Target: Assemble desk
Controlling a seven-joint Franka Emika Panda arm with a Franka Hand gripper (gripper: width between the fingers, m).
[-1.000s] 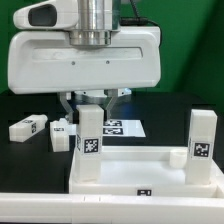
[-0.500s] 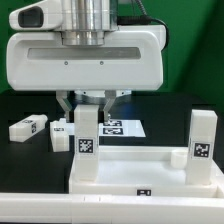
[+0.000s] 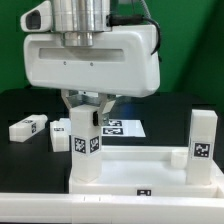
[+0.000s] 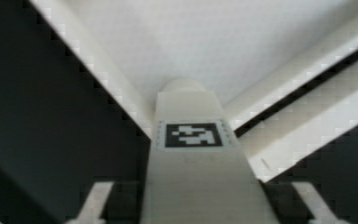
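The gripper (image 3: 84, 112) holds the near left leg (image 3: 84, 146) upright, likely to fix it into the desk top (image 3: 150, 172).

The desk top (image 3: 130, 172) lies on the table (image 3: 20, 155) with one leg (image 3: 85, 140) standing at its corner on the exterior view's left and another leg (image 3: 203, 138) at the right corner. Behind lies the marker board (image 3: 122, 127). Two loose legs (image 3: 27, 127) (one (image 3: 59, 133) partly hidden) lie off to the left.
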